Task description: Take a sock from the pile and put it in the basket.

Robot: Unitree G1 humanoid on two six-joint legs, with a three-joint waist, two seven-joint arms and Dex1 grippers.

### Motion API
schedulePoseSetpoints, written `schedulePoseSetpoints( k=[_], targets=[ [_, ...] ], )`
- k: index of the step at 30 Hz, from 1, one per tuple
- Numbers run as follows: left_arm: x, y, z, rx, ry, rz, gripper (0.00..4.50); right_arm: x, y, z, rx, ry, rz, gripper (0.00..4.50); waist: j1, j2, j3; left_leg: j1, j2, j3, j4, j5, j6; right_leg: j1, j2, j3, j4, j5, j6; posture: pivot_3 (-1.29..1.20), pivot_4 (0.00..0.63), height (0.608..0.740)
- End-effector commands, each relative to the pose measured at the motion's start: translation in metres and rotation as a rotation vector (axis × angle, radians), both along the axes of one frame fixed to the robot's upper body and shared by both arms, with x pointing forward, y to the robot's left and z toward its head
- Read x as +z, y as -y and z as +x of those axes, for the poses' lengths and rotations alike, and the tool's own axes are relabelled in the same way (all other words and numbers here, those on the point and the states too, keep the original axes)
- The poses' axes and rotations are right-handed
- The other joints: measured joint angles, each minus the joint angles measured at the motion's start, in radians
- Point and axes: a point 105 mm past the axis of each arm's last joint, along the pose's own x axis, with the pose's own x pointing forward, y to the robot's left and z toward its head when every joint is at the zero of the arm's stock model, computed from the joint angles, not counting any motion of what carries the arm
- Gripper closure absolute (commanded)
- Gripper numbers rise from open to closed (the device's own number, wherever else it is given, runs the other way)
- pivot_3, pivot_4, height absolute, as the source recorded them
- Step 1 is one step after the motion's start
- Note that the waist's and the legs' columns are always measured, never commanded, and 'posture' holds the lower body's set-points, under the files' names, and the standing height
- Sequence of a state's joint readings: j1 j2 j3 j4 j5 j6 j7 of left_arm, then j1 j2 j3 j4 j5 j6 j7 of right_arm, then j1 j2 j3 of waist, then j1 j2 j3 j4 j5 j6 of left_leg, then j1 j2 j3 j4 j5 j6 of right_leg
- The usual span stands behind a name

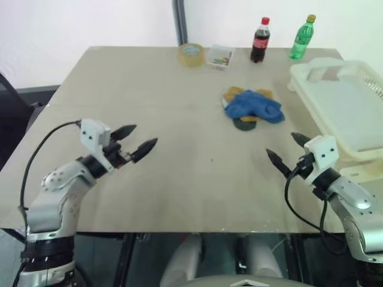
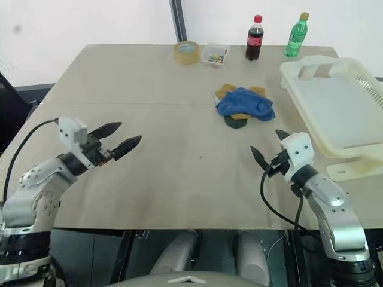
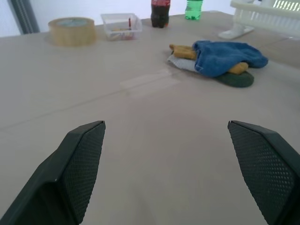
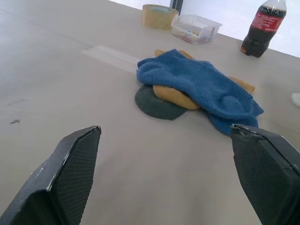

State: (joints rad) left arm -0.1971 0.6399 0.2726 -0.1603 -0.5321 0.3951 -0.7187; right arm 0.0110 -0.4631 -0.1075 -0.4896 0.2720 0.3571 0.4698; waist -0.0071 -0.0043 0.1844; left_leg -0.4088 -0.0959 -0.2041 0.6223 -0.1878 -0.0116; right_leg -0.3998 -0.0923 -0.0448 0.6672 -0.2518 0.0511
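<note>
Blue fabric tops the heap: the sock [image 1: 254, 106] lies draped over the pile [image 1: 250, 107], which sits on the table [image 1: 149, 101] toward two o'clock from the table's middle, just beside the basket [image 1: 341, 107] at three o'clock but not touching it. Both sets of fingers are released and spread wide, holding nothing; the left gripper [image 1: 136, 139] hovers at about eight o'clock, well apart from the pile, and the right gripper [image 1: 287, 150] at about four o'clock, near it, with the sock ahead at roughly eleven o'clock from its tips. The main risk, I judge, is a pinch that goes too deep and drags up a mustard-yellow sock [image 4: 176, 96] or the dark green sock [image 4: 157, 105] tucked underneath the blue one, since they overlap closely. Soft cloth may also slip out of a shallow pinch, and the right arm's swing toward the basket could clip its near rim.
</note>
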Motion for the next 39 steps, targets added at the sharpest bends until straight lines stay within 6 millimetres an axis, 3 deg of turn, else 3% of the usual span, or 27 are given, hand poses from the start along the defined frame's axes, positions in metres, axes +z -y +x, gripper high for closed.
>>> schedulePoseSetpoints(
  k=[1,6,10,13,19,29,32,34,37,39],
  targets=[
    [0.005,0.012,0.018,0.052,0.002,0.033,0.04,0.014,-0.003,0.0,0.006,0.076,-0.013,0.0,0.0,0.0,0.0,0.001,0.0,0.002,0.0,-0.001,0.001,0.0,0.0,0.003,0.0,0.0,0.0,0.0,0.15,0.74],
    [0.006,0.043,0.039,0.035,0.014,0.042,0.04,0.015,-0.006,0.0,0.01,0.087,-0.016,0.0,-0.011,-0.001,0.0,0.0,-0.004,0.006,-0.001,-0.002,0.004,-0.003,0.0,0.008,0.0,0.001,0.003,0.0,0.15,0.74],
    [0.007,0.07,0.057,-0.01,0.009,0.017,0.04,0.016,-0.006,0.0,-0.017,0.093,0.018,0.0,-0.034,-0.001,-0.001,-0.003,-0.04,-0.04,-0.003,0.009,0.011,0.008,-0.032,-0.034,0.011,-0.013,0.021,0.0,0.15,0.74],
    [0.008,0.092,0.076,-0.017,-0.01,-0.009,0.04,0.018,-0.005,0.001,-0.028,0.11,0.013,0.0,-0.014,-0.001,0.0,-0.005,-0.037,-0.035,0.0,0.012,0.006,0.007,-0.032,-0.03,0.011,-0.012,0.021,0.0,0.15,0.74],
    [-0.004,0.138,0.118,0.021,-0.12,-0.032,0.04,0.024,-0.01,0.001,-0.02,0.179,-0.026,0.0,0.008,-0.002,-0.001,-0.005,-0.036,-0.019,0.006,0.007,0.014,0.006,-0.031,-0.016,0.011,-0.01,0.024,0.0,0.15,0.74],
    [-0.017,0.185,0.14,-0.024,-0.161,0.005,0.04,0.036,-0.001,0.013,-0.168,0.248,-0.08,0.0,-0.008,-0.003,0.0,-0.006,-0.036,-0.004,0.008,0.005,0.017,-0.001,-0.032,0.001,0.011,-0.009,0.026,0.0,0.15,0.74],
    [-0.012,0.194,0.141,-0.038,-0.159,-0.02,0.85,0.035,-0.003,0.02,-0.189,0.24,-0.088,0.0,-0.007,-0.004,0.0,-0.006,-0.036,0.002,0.008,0.002,0.022,-0.001,-0.031,0.005,0.01,-0.008,0.028,0.0,0.15,0.74],
    [-0.009,0.198,0.142,-0.043,-0.161,-0.046,1.72,0.034,-0.005,0.023,-0.187,0.235,-0.096,0.0,-0.006,-0.004,0.0,-0.006,-0.036,0.003,0.009,0.002,0.022,-0.003,-0.031,0.007,0.011,-0.007,0.03,0.0,0.15,0.74],
    [-0.008,0.198,0.143,-0.037,-0.168,-0.073,3.44,0.033,-0.008,0.026,-0.181,0.231,-0.108,0.0,-0.007,-0.004,0.0,-0.007,-0.036,0.004,0.01,0.002,0.023,-0.004,-0.031,0.009,0.011,-0.006,0.031,0.0,0.15,0.74],
    [-0.006,0.199,0.143,-0.039,-0.171,-0.09,4.15,0.032,-0.008,0.028,-0.178,0.226,-0.116,0.0,-0.008,-0.004,0.0,-0.007,-0.036,0.005,0.01,0.001,0.025,-0.004,-0.031,0.013,0.011,-0.006,0.032,0.0,0.15,0.74]
  ],
)
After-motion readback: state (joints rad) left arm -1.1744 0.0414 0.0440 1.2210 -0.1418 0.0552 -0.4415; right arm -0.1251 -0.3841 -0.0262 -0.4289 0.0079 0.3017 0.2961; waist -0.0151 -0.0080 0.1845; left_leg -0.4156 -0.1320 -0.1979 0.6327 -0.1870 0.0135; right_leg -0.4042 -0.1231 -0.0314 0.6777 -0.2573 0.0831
